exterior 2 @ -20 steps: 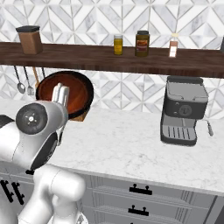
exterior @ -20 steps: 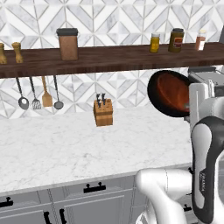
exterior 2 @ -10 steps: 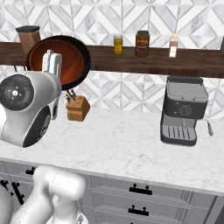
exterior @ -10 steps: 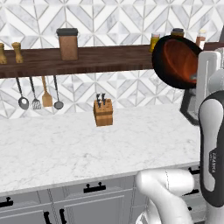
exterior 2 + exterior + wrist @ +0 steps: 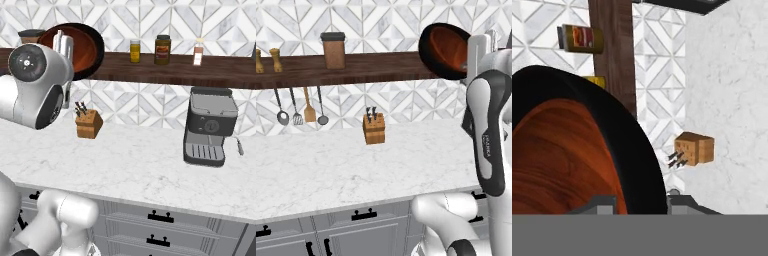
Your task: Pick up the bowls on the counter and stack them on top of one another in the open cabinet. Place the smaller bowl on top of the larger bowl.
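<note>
The counter [image 5: 331,170] of white veined marble carries a wooden knife block [image 5: 374,129] near the wall and, in the right base view, a coffee machine [image 5: 210,125]; neither bowl rests on it. Above it runs the open cabinet [image 5: 376,67], a long dark brown shelf board holding a brown canister [image 5: 334,50], two small shakers [image 5: 268,60] and, further along, several jars [image 5: 162,49].

The larger bowl [image 5: 443,50], glossy black outside with a reddish-brown interior, is held in the air at shelf height, tipped on its side with its opening toward the cameras. In the left base view it overlaps the shelf's right portion; whether it touches the board cannot be told.

The gripper [image 5: 478,47] is closed on this bowl's rim, with one finger [image 5: 62,42] visible across the interior and the rim passing between the finger tips in the hand view.

Whether the reddish-brown interior is the smaller bowl nested inside cannot be determined.

Judged status: pickup complete, carry near its end. Remaining: level the bowl, set it down on the shelf, release, and confirm the stack.
</note>
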You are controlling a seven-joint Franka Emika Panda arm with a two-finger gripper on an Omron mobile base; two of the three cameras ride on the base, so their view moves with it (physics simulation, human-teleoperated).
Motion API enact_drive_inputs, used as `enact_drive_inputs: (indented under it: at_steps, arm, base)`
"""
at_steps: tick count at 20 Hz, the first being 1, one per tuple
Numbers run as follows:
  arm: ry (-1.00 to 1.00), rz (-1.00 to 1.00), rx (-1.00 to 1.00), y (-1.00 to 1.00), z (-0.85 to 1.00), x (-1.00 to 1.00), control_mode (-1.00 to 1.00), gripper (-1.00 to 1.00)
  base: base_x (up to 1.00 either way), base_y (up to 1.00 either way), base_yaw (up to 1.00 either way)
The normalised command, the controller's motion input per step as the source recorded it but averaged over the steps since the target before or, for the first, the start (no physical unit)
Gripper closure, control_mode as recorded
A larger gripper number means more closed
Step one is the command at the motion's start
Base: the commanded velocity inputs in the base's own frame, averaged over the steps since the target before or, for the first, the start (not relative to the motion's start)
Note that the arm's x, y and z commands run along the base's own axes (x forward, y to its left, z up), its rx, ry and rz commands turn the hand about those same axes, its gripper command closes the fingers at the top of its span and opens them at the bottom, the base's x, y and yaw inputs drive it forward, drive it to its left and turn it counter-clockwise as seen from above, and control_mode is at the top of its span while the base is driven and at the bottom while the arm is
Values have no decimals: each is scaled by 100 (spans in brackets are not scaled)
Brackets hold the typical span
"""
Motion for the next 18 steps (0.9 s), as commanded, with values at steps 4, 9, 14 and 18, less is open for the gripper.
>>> enact_drive_inputs:
  at_steps: [4, 9, 14, 18]
  arm:
    - [0, 0, -5, 24, 0, 89, -100, 100]
    - [0, 0, -5, 18, 0, 80, -100, 100]
    - [3, 0, -4, 5, -2, 69, -100, 100]
    - [12, 0, -4, 2, -28, 47, -100, 100]
  base:
    - [0, 0, 0]
    - [0, 0, 0]
    - [0, 0, 0]
    - [0, 0, 0]
